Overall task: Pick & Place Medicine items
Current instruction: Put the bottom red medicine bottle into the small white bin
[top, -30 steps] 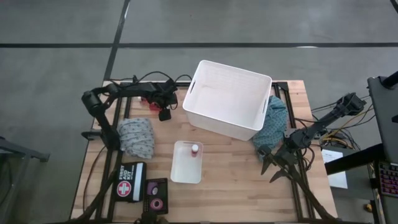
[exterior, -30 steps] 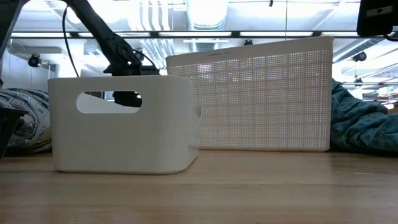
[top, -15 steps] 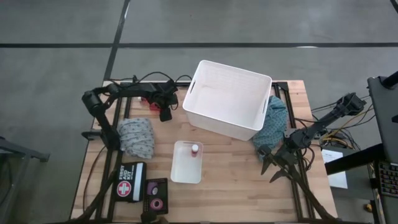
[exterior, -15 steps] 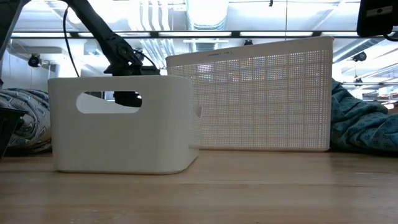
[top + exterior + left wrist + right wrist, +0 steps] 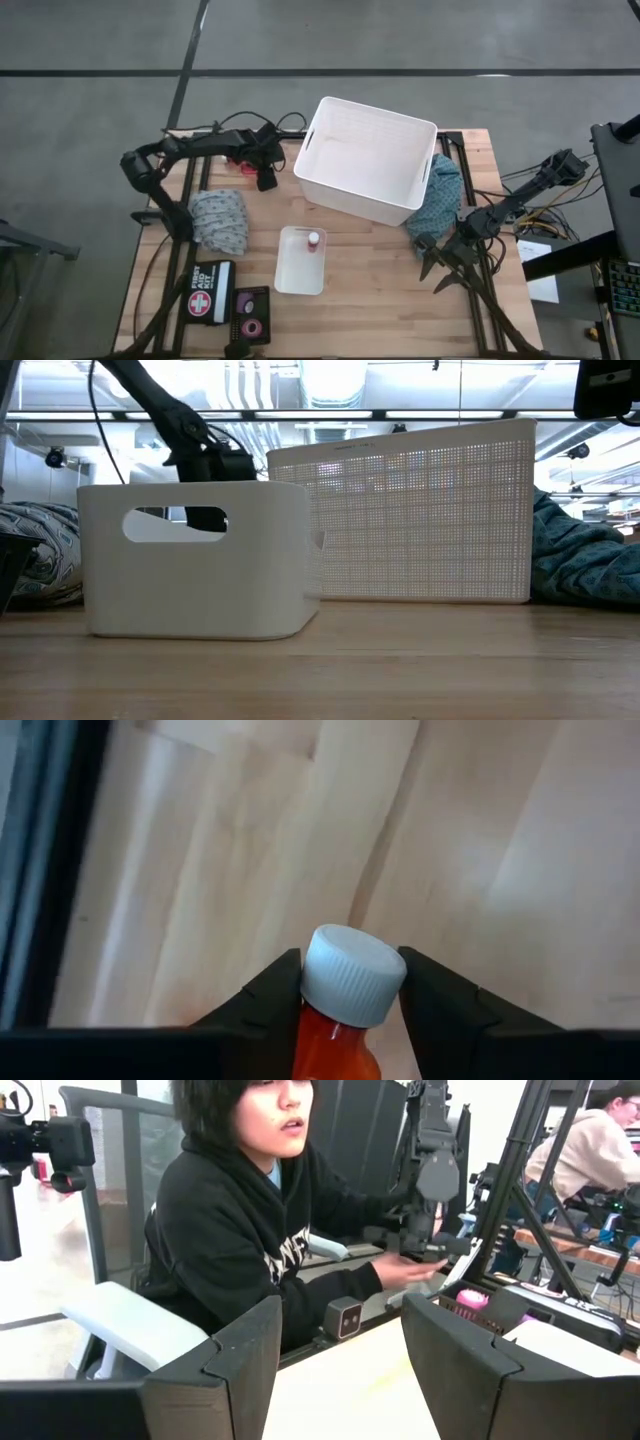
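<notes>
In the left wrist view my left gripper (image 5: pixel 350 972) is shut on a small red bottle (image 5: pixel 338 1030) with a white ribbed cap. From above, this gripper (image 5: pixel 265 180) sits at the table's far left, beside the big white basket (image 5: pixel 365 160). A second red bottle (image 5: pixel 313 240) stands inside the small white bin (image 5: pixel 298 268). Pink and dark tape rolls (image 5: pixel 250 312) lie in a dark tray at the near left edge. My right gripper (image 5: pixel 440 270) waits open at the table's right edge, touching nothing. My left gripper pinches the red bottle between its two fingers (image 5: pixel 278 982), which sit on either side just at the cap's lower rim (image 5: pixel 345 1010). The white cap (image 5: pixel 355 965) sticks out past the fingertips. The bottle lies along the fingers, with bare wooden table beyond it.
A patterned cloth bundle (image 5: pixel 220 220) and a first aid kit (image 5: pixel 208 290) lie on the left side. A teal cloth (image 5: pixel 442 195) is heaped right of the basket. Something red (image 5: pixel 238 162) sits by the left arm. A seated person (image 5: pixel 260 1210) shows beyond the table.
My left gripper has risen a little with the bottle, and that arm's elbow has swung toward the table's left. The right arm has kept still.
</notes>
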